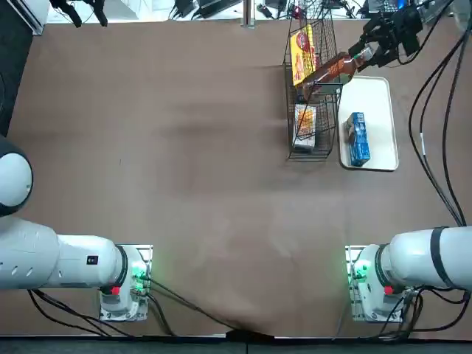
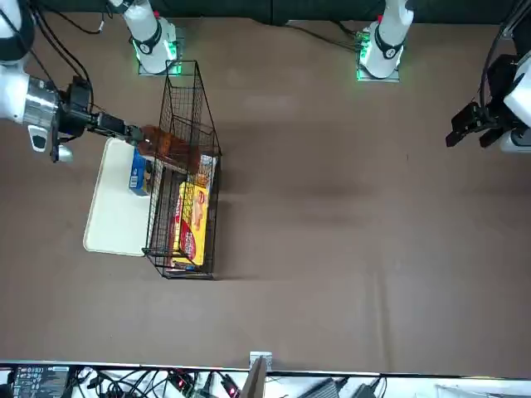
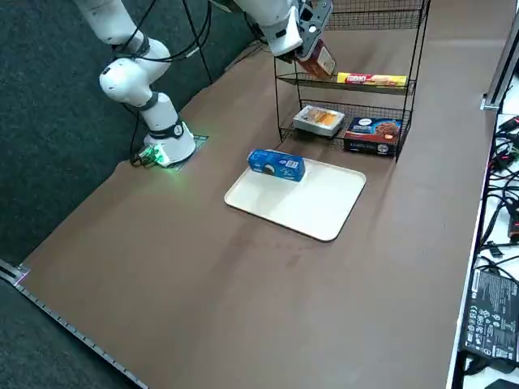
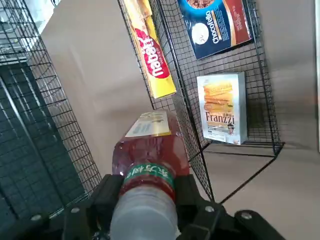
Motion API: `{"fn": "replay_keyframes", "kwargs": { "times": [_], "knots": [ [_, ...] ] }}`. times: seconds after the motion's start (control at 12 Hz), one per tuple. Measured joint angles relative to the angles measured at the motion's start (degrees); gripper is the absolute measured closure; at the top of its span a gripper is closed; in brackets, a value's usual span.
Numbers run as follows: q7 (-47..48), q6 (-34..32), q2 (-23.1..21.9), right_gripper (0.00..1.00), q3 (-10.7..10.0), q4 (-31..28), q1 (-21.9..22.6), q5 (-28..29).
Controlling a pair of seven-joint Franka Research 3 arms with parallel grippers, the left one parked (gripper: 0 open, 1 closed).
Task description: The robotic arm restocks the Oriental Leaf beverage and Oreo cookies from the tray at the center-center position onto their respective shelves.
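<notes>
My right gripper [image 1: 363, 53] is shut on the neck of the Oriental Leaf bottle [image 1: 330, 71], a clear bottle of reddish-brown tea with a white cap [image 4: 142, 217]. The bottle [image 4: 150, 150] lies tilted, with its base poking into an upper tier of the black wire rack [image 1: 310, 96] from the tray side. In the front view the bottle [image 2: 170, 145] reaches into the rack [image 2: 184, 174] just above the yellow packet. The blue Oreo packet [image 1: 358, 138] lies on the cream tray [image 1: 376, 96] beside the rack, also seen as the blue packet [image 3: 276, 164] on the tray [image 3: 308, 207].
Inside the rack lie a yellow-and-red packet [image 4: 149, 52], a white-and-orange Franzzi box [image 4: 222, 107] and a dark blue Chocofello box [image 4: 215, 22]. Black cables [image 1: 442, 140] hang along the table's right edge. The brown table [image 1: 162, 147] spreads wide to the left of the rack.
</notes>
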Motion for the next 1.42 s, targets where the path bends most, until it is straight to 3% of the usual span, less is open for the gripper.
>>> {"fn": "replay_keyframes", "kwargs": {
  "times": [1.42],
  "knots": [
    [0.1, 4.0, 1.0, 0.42, 0.0, -2.9, 4.1, 0.9]
  ]
}}
